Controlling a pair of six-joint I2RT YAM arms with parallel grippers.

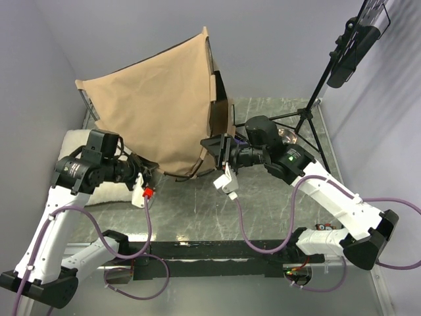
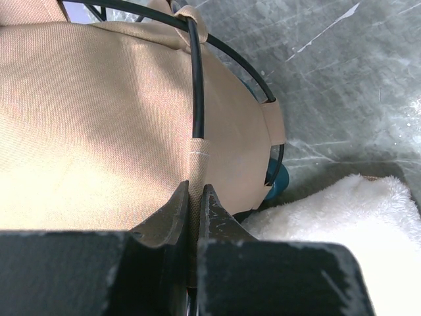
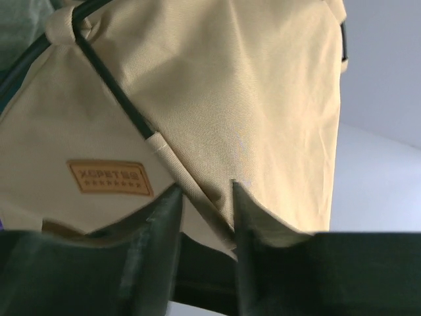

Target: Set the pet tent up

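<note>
The tan pet tent lies tilted at the back middle of the table, thin dark poles along its lower edge. My left gripper is at its lower left edge. In the left wrist view it is shut on the fabric sleeve that covers a black pole. My right gripper is at the tent's right side. In the right wrist view it is open, with a pole sleeve running slantwise between the jaws, beside the brown label patch. The doorway and pompom are hidden.
A cream-white pillow lies at the left under my left arm, and shows in the left wrist view. A black tripod with a dark device stands at the back right. Grey walls close in left and behind.
</note>
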